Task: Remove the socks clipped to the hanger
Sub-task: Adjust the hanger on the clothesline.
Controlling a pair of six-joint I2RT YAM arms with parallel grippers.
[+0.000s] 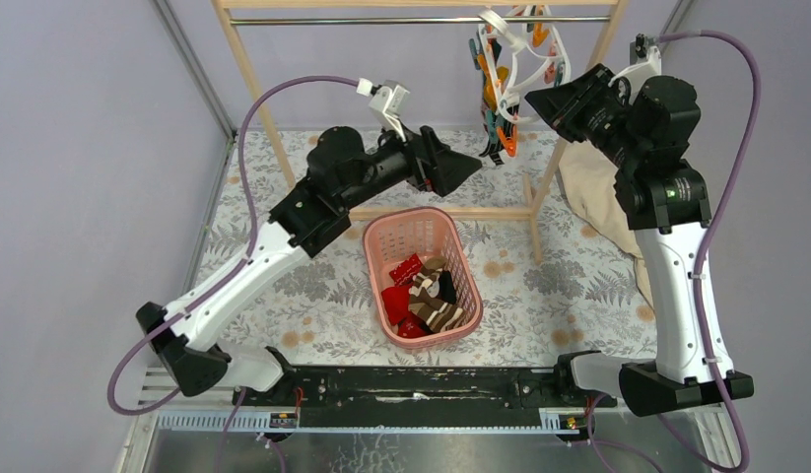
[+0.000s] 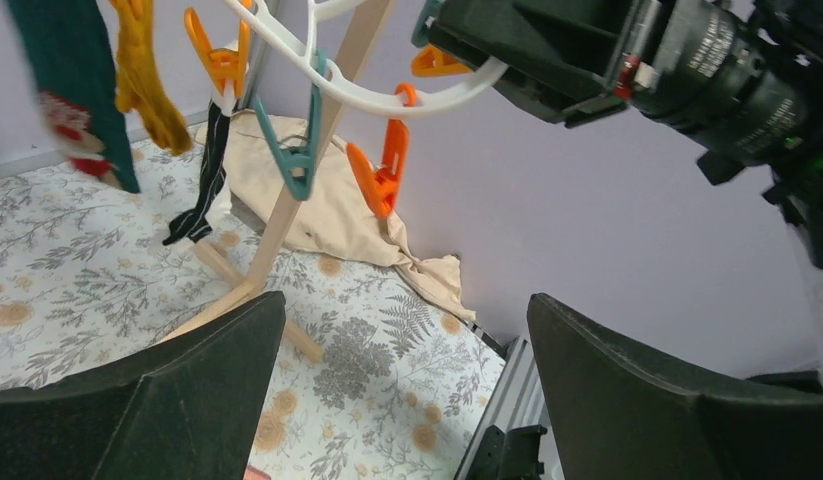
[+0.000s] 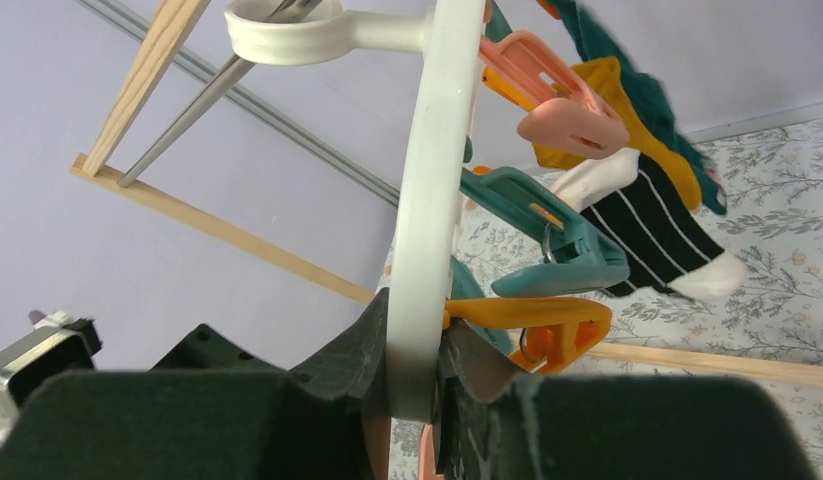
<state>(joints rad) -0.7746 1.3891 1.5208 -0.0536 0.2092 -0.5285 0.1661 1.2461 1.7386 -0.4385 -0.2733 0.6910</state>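
Light even and diffuse, from above; shadows faint, no glare. Overhead view sharp edge to edge. At the left pincer (image 2: pixel 405 300), fingers (image 2: pixel 137 400) dark and soft-edged; teal sock (image 2: pixel 72 70) up-left of them smeared. At the right pincer (image 3: pixel 417 325), fingers (image 3: pixel 187 420) close to lens, blurred; hanger (image 3: pixel 427 250) between them crisp.

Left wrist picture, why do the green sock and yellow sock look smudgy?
Left wrist view: the dark teal sock and mustard sock are blurred, cause unclear; right wrist view: the right gripper's black fingers look soft up close, the white plastic hanger sharper; top view: crisp, evenly lit.
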